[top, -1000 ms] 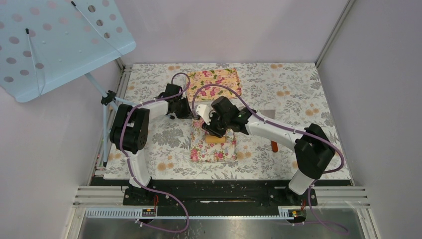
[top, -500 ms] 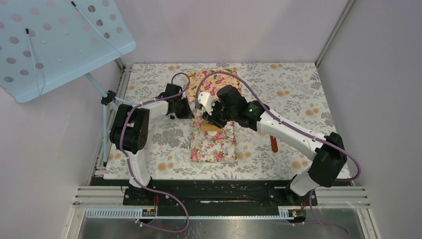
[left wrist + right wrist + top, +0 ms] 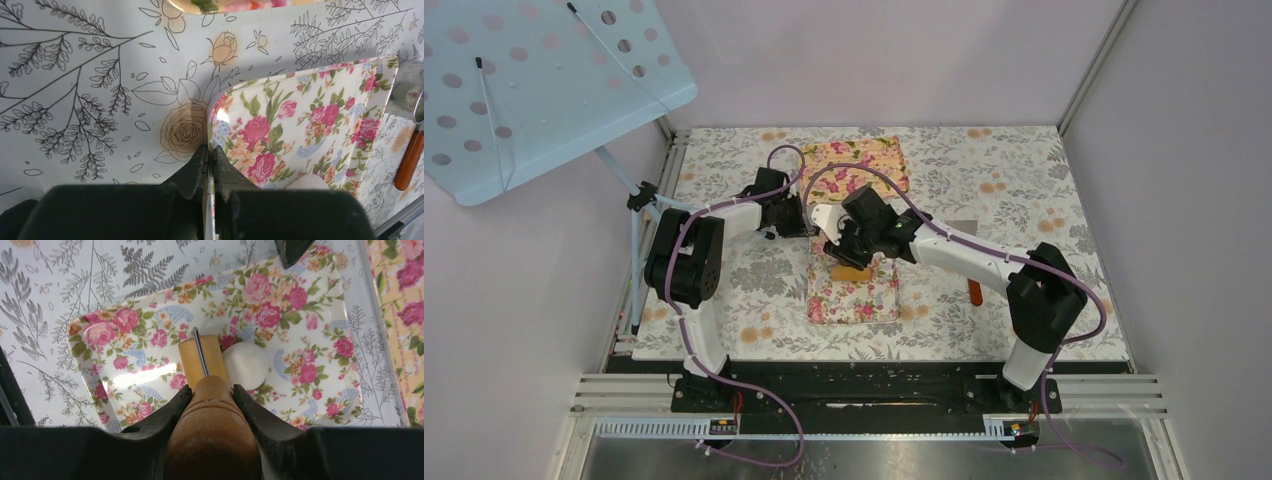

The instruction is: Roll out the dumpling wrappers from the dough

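Observation:
A white dough lump (image 3: 246, 365), rounded and slightly flattened, lies in the middle of the floral tray (image 3: 300, 315). My right gripper (image 3: 212, 390) is shut on the brown handle of the wooden roller (image 3: 212, 360). The roller's yellow barrel rests on the tray, touching the dough's left side. In the top view the right gripper (image 3: 849, 256) holds the roller (image 3: 852, 272) over the tray (image 3: 854, 305). My left gripper (image 3: 210, 150) is shut on the tray's edge (image 3: 300, 115) near a corner, and it also shows in the top view (image 3: 811, 228). No flat wrapper is in view.
A second floral tray (image 3: 864, 165) lies at the back of the table. An orange-handled tool (image 3: 974, 293) with a metal blade lies right of the near tray, also seen in the left wrist view (image 3: 409, 161). A pale blue perforated panel (image 3: 534, 80) on a stand overhangs the far left.
The right gripper pushed the roller toward the far end of the tray, then drew it back toward the near side. The left gripper stayed clamped on the tray.

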